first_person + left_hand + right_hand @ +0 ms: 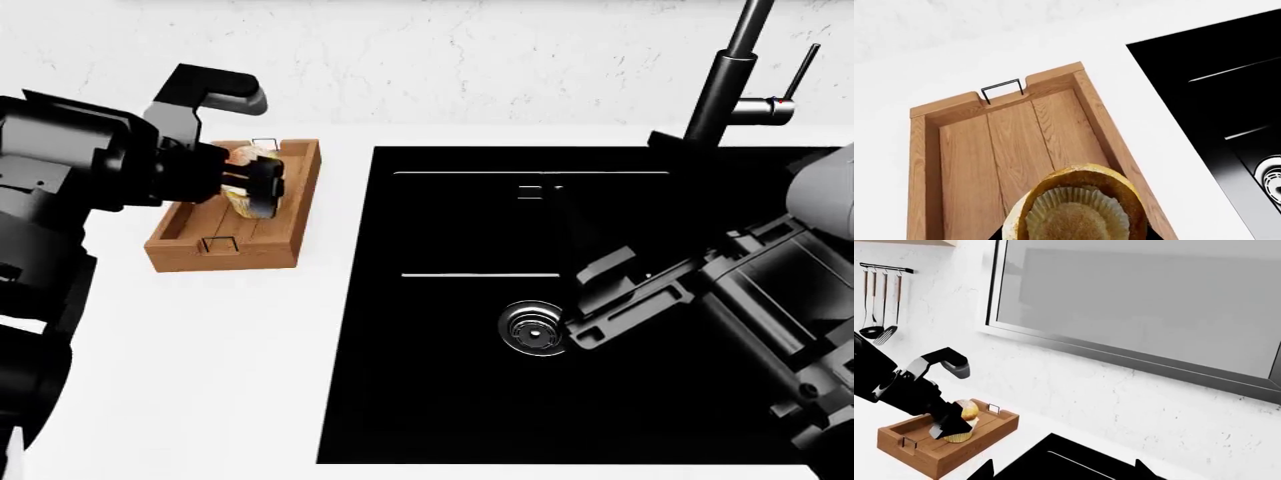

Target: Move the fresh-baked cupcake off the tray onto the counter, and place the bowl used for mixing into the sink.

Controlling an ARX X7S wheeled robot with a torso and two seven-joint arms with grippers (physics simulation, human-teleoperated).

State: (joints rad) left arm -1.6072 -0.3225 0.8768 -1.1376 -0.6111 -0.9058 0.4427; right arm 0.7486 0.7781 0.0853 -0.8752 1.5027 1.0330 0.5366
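Black sink (pixel 441 330) set into white counter (pixel 200 380), right gripper (pixel 607 305) hovering to the right of its drain, jaw state impossible to tell; left of sink, wooden tray (pixel 287 215) on counter; above tray, cupcake (pixel 1077 210) tipped sideways and clenched in left gripper (pixel 256 185); bowl out of sight

We are seeing the cupcake (pixel 1077 210) only in part in the left wrist view, its lower side running off the picture's edge along with the near end of the tray (pixel 1007 145). In the head view our left gripper (pixel 256 180) is covering much of the cupcake, so how the jaws are meeting it is staying unclear. Our right gripper (pixel 587 300) is blending into the black sink (pixel 441 400), and its fingers are too dark to tell apart.
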